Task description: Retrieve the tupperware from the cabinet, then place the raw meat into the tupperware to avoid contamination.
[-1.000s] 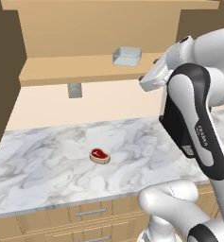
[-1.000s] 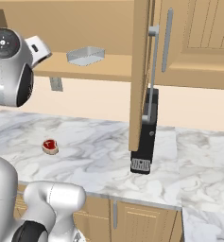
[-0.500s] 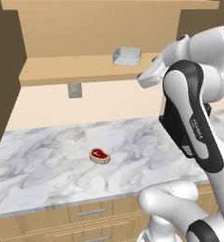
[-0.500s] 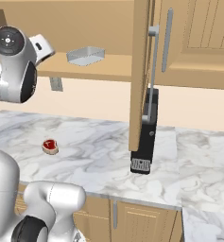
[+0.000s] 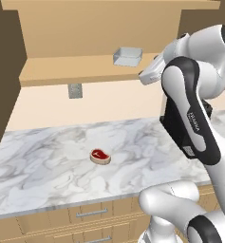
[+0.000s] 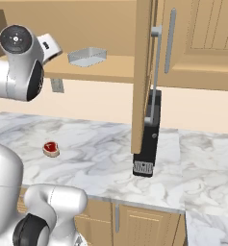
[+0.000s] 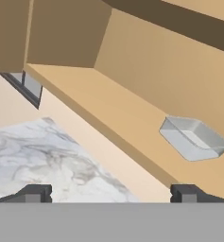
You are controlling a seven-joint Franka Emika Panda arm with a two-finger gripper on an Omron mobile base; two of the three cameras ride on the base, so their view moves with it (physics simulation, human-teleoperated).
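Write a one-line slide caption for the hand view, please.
Open gripper faces the tupperware on the cabinet shelf.

tupperware (image 7: 194, 138): translucent pale grey plastic, smooth, faint sheen, ahead of the hand on the shelf. cabinet (image 7: 99, 47): light wood, matt, panelled doors; handle (image 6: 155, 72) looks like grey brushed metal. counter (image 5: 61, 161) below the hand: white-grey marble, polished. raw meat (image 5: 100, 155): red, moist-looking face, pale fat rim. coffee machine (image 6: 148, 139): matt black, plastic-looking. wall outlet (image 5: 75, 90): flat grey plate. drawers (image 5: 88, 214) under the counter: same light wood, grey metal pulls.
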